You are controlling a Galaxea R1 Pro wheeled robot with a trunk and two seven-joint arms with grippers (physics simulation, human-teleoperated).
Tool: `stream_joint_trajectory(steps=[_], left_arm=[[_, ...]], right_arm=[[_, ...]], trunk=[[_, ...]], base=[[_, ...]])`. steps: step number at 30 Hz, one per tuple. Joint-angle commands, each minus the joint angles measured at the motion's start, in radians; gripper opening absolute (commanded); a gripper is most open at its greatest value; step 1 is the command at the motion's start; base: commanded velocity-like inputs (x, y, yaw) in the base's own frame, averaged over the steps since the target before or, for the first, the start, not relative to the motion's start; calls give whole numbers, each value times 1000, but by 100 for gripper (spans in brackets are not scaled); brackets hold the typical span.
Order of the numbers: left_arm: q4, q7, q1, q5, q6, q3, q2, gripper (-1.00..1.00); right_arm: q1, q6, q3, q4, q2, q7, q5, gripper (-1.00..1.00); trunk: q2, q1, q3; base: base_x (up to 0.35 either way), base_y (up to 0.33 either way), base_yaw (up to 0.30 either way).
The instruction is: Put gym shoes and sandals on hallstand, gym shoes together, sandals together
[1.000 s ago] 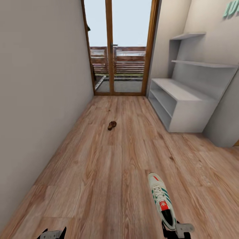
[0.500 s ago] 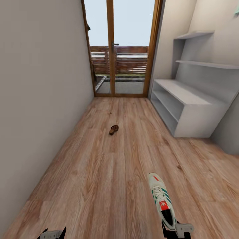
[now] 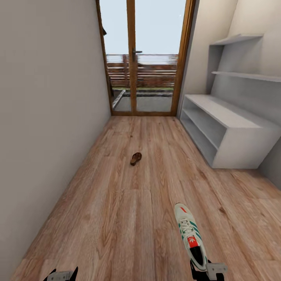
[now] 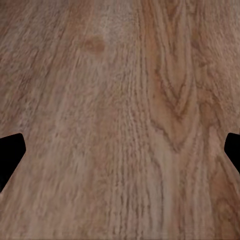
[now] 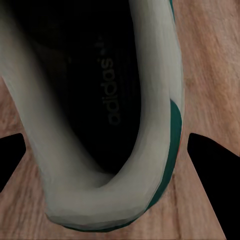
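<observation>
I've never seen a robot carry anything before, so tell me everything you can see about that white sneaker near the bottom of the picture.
The gym shoe is a cream-white low sneaker with teal-green side stripes, white laces and a red-orange patch on the tongue and near the toe. It looks like smooth leather. Its toe points away from the robot, down the corridor. The right gripper sits at its heel end, and the right wrist view looks into the dark opening, where "adidas" is printed on the insole. Wood floor shows around it; whether it is lifted or resting cannot be told.

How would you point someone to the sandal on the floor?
Start at the glass door at the corridor's far end and come back along the wood floor. The sandal lies alone mid-corridor, left of the hallstand. It is small and dark brown, unlike the white gym shoe.
</observation>
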Motion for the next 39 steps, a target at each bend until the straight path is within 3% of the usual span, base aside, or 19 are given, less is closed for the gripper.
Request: stream_joint_trajectory(steps=[1,13,26,39], left_arm=[[1,-10,-1,4,-1,6,0,100],[1,-10,-1,4,-1,6,0,100],[1,-10,-1,4,-1,6,0,100],[1,-10,-1,4,-1,6,0,100]], right_arm=[[-1,-4,-6,0,1,5,7,-100],[-1,-4,-6,1,1,5,9,-100],[-1,-4,-6,1,1,5,8,-100],[-1,-4,-8,1,0,5,9,-100]], trunk=[[0,0,-1],[0,0,-1],[0,0,-1],[0,0,-1]], base=[[336,97,0],[335,97,-2],[335,94,-227],[336,33,-30]])
